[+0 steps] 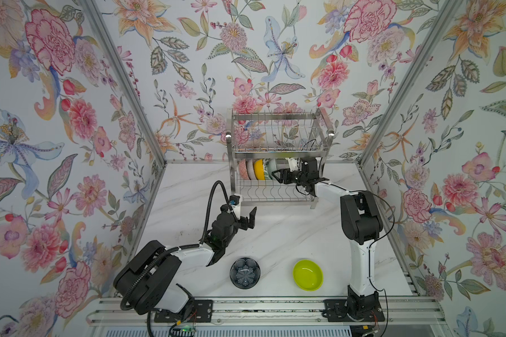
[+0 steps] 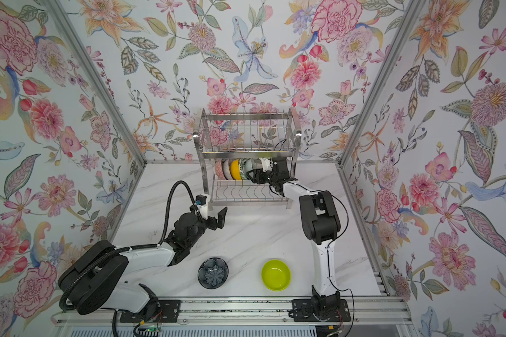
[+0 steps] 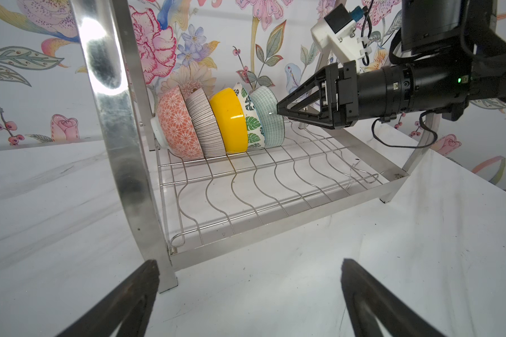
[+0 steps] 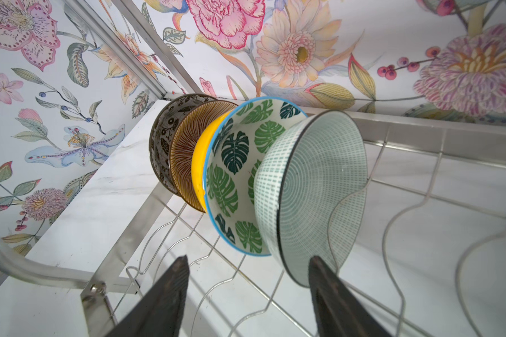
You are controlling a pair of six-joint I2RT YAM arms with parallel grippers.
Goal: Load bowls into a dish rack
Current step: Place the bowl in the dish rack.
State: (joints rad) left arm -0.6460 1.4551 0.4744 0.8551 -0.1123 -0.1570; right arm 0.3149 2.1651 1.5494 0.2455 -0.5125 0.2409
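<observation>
Dish rack (image 1: 278, 150) stood at the back of the marble table (image 1: 275, 233), against the flowered wall. In its lower tier I counted five bowls on edge in the wire slots, packed close in a row at one end: pink patterned bowl (image 3: 177, 125), ribbed bowl (image 3: 205, 122), yellow bowl (image 3: 230, 119), leaf-print bowl (image 3: 252, 124), then pale mint bowl (image 3: 270, 116) last. Right gripper (image 4: 249, 259) reached into that tier at the mint bowl. Its jaws were apart and not clamped, with the bowl's rim right by one fingertip; I couldn't tell if they touched. Two bowls sat upright on the table near the front edge, well apart from the rack: dark flower-shaped bowl (image 1: 244, 272) and lime green bowl (image 1: 308, 274), side by side, not touching. Left gripper (image 3: 249, 262) hung over the table just beside the rack's near leg, jaws spread wide, holding nothing.
</observation>
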